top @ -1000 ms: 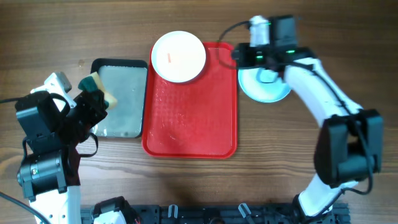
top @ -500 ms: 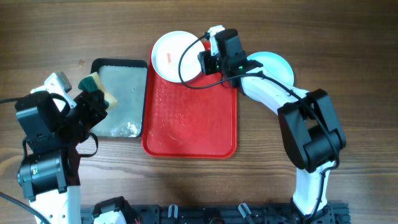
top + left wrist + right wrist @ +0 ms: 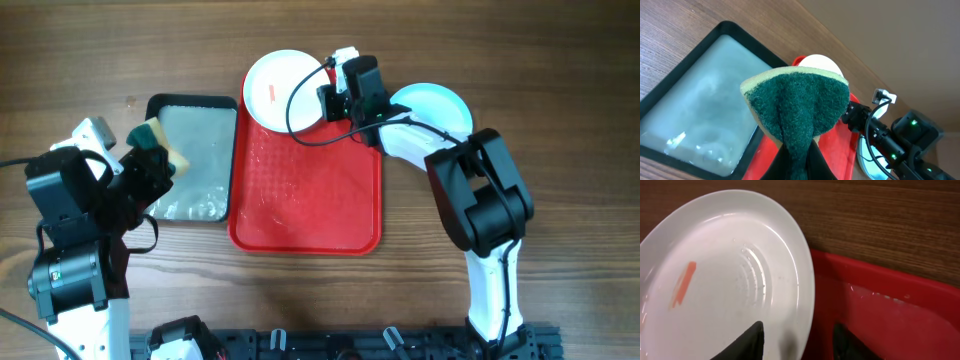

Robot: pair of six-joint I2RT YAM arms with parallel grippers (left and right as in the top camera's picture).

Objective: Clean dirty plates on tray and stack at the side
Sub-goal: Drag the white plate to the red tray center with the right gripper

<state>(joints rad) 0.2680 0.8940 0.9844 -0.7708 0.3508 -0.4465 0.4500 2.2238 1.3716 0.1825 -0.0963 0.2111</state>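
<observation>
My right claw sits at the right edge of the white plate with its fingers apart. 1 hangs over the plate's inner face and the other over the red tray, with the plate's rim between them. I cannot see either finger pressing on that rim.

The plate lies at the tray's far end, overhanging the far rim toward the table. It carries 1 orange smear left of its middle. A light blue plate rests on the table just right of the tray, partly under my right arm.

My left claw is clamped on a sponge, its green scouring side toward the wrist camera. It holds the sponge over the left edge of the black-rimmed grey tray, which has a wet film on it.
</observation>
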